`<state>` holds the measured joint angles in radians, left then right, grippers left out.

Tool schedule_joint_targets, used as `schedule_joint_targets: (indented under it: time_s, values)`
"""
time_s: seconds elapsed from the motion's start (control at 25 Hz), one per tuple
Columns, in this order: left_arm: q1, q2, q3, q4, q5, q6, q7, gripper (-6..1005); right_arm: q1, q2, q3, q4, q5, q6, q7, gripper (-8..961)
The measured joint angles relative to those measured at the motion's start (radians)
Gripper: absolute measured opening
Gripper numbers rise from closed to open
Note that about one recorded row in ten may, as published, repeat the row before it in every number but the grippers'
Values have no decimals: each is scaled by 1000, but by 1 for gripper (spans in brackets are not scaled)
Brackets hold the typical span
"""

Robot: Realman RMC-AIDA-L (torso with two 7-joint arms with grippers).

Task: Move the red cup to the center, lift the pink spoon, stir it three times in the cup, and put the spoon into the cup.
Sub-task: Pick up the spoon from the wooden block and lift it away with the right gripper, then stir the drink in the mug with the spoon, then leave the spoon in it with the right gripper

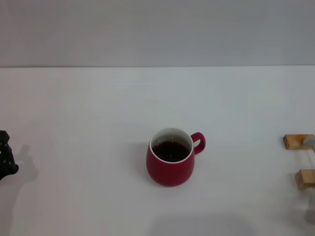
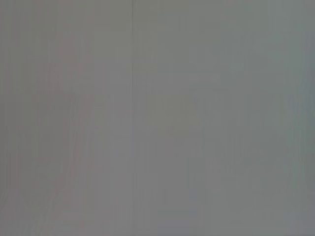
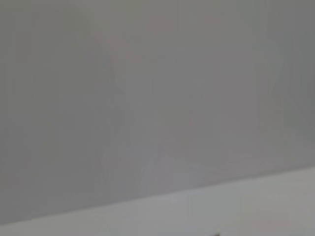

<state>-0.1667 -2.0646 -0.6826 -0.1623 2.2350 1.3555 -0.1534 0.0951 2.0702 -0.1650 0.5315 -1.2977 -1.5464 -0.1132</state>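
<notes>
White table, plain grey wall behind it. Two small tan wooden blocks at right edge, one a bit farther back, other nearer, with a spoon across them, both partly cut off.

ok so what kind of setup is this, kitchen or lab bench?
Likely a lab test bench, not a kitchen: a bare white table against a plain grey wall, holding only a red cup of dark liquid and two small wooden blocks with a spoon at the right edge.

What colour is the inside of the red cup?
White, above the dark liquid; the red cup shows best in the head view.
</notes>
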Motion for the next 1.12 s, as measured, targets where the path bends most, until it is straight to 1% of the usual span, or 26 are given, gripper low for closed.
schedule_joint_targets:
  time_s: [0.04, 0.08, 0.12, 0.16, 0.2, 0.24, 0.28, 0.32, 0.36, 0.4, 0.44, 0.48, 0.52, 0.56, 0.68, 0.72, 0.76, 0.88, 0.96, 1.0, 1.12]
  values:
    - [0, 0, 0, -1, 0, 1, 0, -2, 0, 0, 0, 0, 0, 0, 0, 112]
    - [1, 0, 0, -2, 0, 2, 0, -2, 6, -15, -2, 48, -2, -48, -47, 112]
    - [1, 0, 0, -3, 0, 3, 0, -2, 6, -15, -2, 48, -2, -48, -47, 111]
    - [1, 0, 0, -3, 0, 3, 0, -2, 11, -26, -4, 75, -2, -69, -66, 111]
    - [1, 0, 0, -4, 0, 4, 0, -2, 23, -52, -8, 131, -3, -106, -100, 111]
    - [1, 0, 0, -4, 0, 5, 0, -2, 32, -64, -14, 159, -4, -128, -119, 111]
    - [0, 0, 0, -5, 0, 8, 0, -2, 50, -83, -29, 205, -4, -179, -156, 106]
    - [0, 0, 0, -5, 0, 8, 0, -2, 50, -83, -29, 205, -4, -179, -156, 101]
    - [-1, -1, 0, -5, 0, 13, 0, -2, 71, -97, -45, 245, -4, -228, -198, 97]
    - [-1, -1, 0, -5, 0, 18, 0, -2, 80, -102, -52, 260, -4, -246, -209, 92]
    - [-2, -1, 0, -5, 0, 27, 0, -2, 102, -112, -68, 286, -4, -284, -225, 87]
    - [-2, -1, 0, -5, 0, 27, 0, -2, 102, -112, -68, 286, -4, -284, -225, 85]
    - [-2, 0, 0, -5, 0, 40, 0, -2, 122, -120, -85, 306, -4, -321, -226, 82]
    - [-2, 0, 0, -5, 0, 40, 0, -2, 122, -120, -85, 306, -4, -321, -226, 80]
    - [-1, 1, 0, -5, 0, 53, 0, -2, 156, -136, -97, 354, -6, -343, -227, 75]
    - [-1, 1, 0, -5, 0, 53, 0, -2, 156, -136, -97, 354, -6, -343, -227, 75]
    - [-1, 2, -3, -4, 0, 58, 0, -2, 179, -142, -100, 377, -15, -347, -227, 75]
    - [-1, 2, -7, -4, 0, 59, 0, -2, 197, -140, -103, 384, -28, -353, -228, 74]
    - [-1, 2, -13, -2, 0, 59, 0, -2, 232, -137, -104, 399, -49, -356, -228, 74]
    - [-1, 2, -13, -2, 0, 59, 0, -2, 232, -137, -104, 399, -49, -356, -228, 74]
    - [0, 1, -22, -1, 0, 59, 0, -2, 276, -130, -103, 419, -75, -347, -228, 74]
